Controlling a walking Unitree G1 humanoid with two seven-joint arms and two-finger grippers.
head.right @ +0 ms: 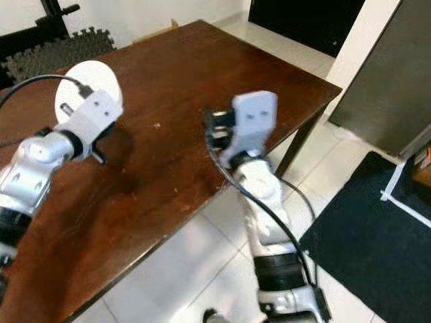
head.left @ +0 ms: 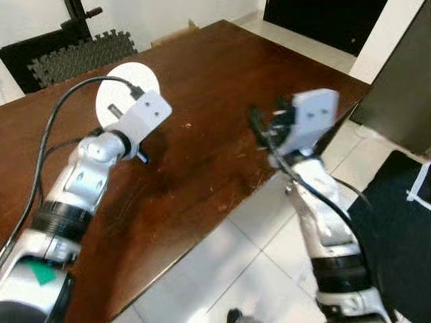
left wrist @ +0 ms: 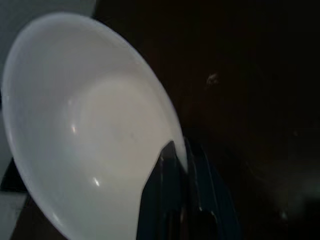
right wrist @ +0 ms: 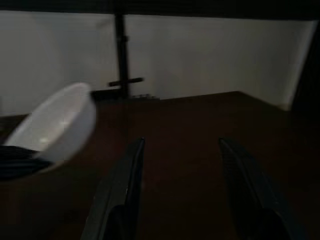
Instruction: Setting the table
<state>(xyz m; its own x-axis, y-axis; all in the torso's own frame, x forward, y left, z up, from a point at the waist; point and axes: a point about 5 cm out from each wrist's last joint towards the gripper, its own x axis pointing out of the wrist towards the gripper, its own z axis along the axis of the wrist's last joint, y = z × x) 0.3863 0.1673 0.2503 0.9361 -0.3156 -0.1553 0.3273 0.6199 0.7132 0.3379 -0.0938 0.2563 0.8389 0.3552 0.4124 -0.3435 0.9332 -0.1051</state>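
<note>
Left wrist view: left end effector (left wrist: pixel 182 165) pinches bowl (left wrist: pixel 85 130) rim.

A white, round, glossy bowl (left wrist: pixel 95 130) is held tilted above the dark wooden desk (head.left: pixel 222 81), its rim pinched by the left claw (left wrist: pixel 182 165).

Even daylight fills both head views, gleaming softly on the polished dark brown wooden desk (head.left: pixel 202 155). Both wrist views are dim and slightly soft; small glints dot the glossy round white bowl (left wrist: pixel 95 135) toward 7 o'clock.
</note>
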